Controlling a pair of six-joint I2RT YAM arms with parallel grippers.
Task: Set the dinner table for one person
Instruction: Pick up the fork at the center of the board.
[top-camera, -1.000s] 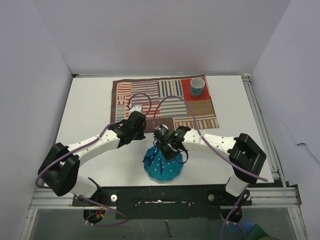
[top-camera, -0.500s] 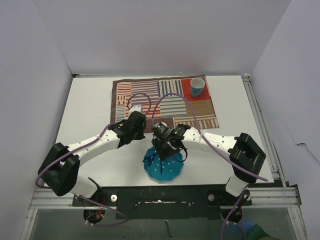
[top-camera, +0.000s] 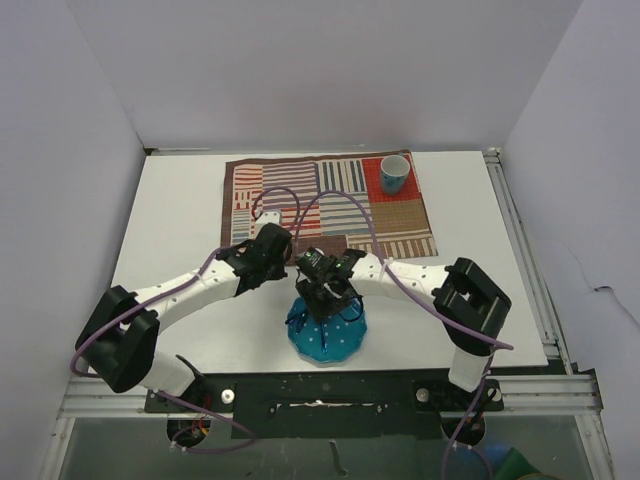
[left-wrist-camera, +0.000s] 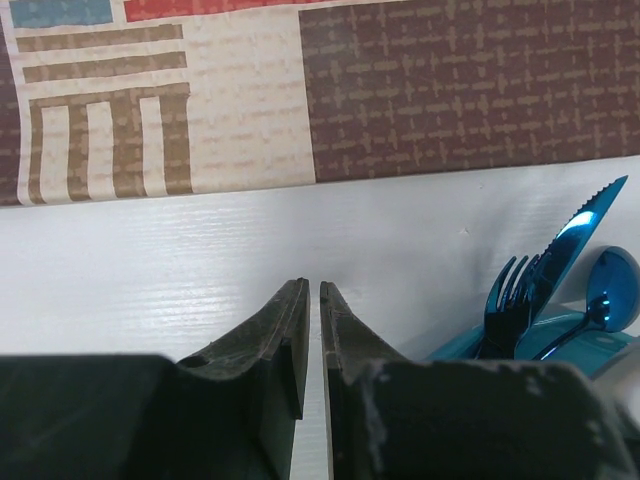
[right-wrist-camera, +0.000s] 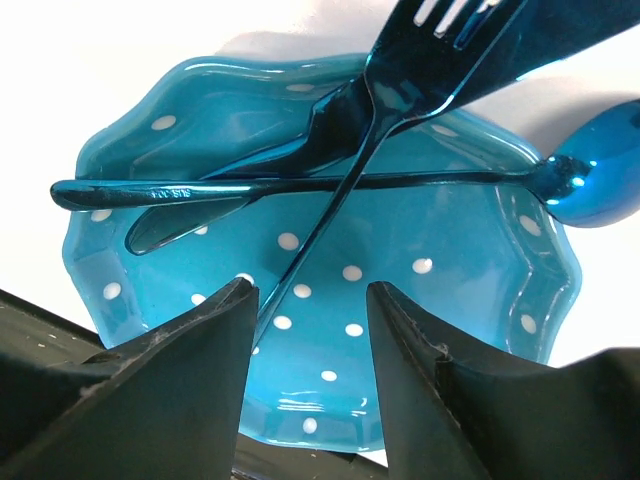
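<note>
A teal polka-dot plate (top-camera: 335, 340) sits at the near edge of the white dinner table (top-camera: 170, 210). It also shows in the right wrist view (right-wrist-camera: 380, 300). On it lie a shiny blue fork (right-wrist-camera: 350, 180), a knife (right-wrist-camera: 260, 165) and a spoon (right-wrist-camera: 580, 185), crossed over each other. My right gripper (right-wrist-camera: 305, 295) is open just above the plate, its jaws either side of the fork handle. My left gripper (left-wrist-camera: 312, 290) is shut and empty over bare table left of the plate. A teal cup (top-camera: 393, 173) stands on the patchwork mat (top-camera: 330, 205).
The striped mat covers the far middle of the table. Aluminium rails (top-camera: 520, 240) run along the right and near edges. Grey walls close in the left, back and right. Both arms reach inward, their wrists close together by the plate.
My right gripper has shifted left and lowered over the plate, its elbow moving inward. The left arm has barely moved.
</note>
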